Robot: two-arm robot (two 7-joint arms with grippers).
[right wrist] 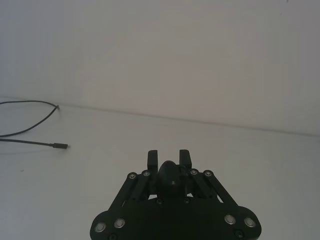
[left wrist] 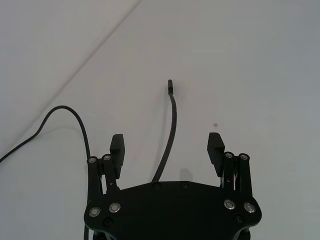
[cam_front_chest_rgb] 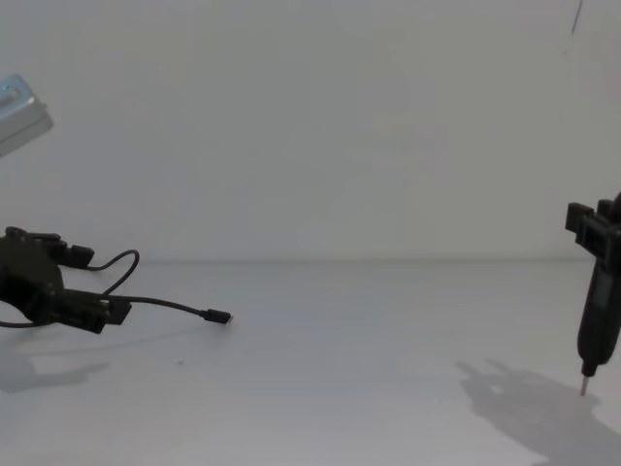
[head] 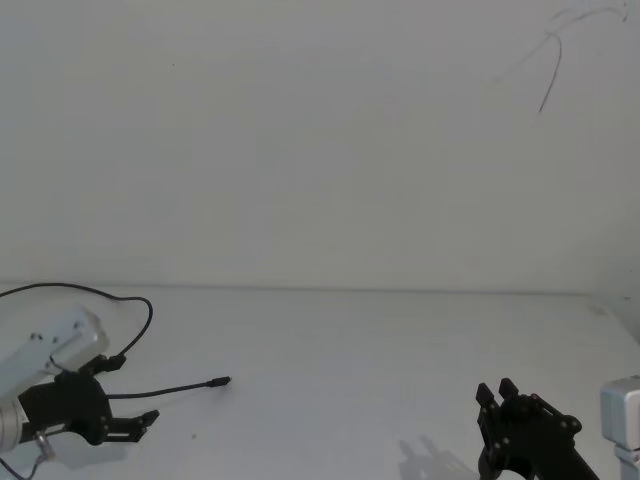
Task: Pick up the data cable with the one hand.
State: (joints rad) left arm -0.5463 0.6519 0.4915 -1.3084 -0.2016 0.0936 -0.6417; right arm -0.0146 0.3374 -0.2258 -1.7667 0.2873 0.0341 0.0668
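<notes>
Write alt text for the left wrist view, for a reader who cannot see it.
The left hand, fingers open, straddles the thin black data cable, which runs out between the fingers without touching them to a small plug lying on the white table. A second black strand curves away outside one finger.

Left claw [left wrist: 166, 142] and right claw [right wrist: 169, 154] are matte black, silver-screwed.

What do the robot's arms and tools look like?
The left tool and right tool are matte black: short boxy fingers on hinged links studded with round silver pins. The left arm and right arm behind them are boxy pale grey-white shells.
</notes>
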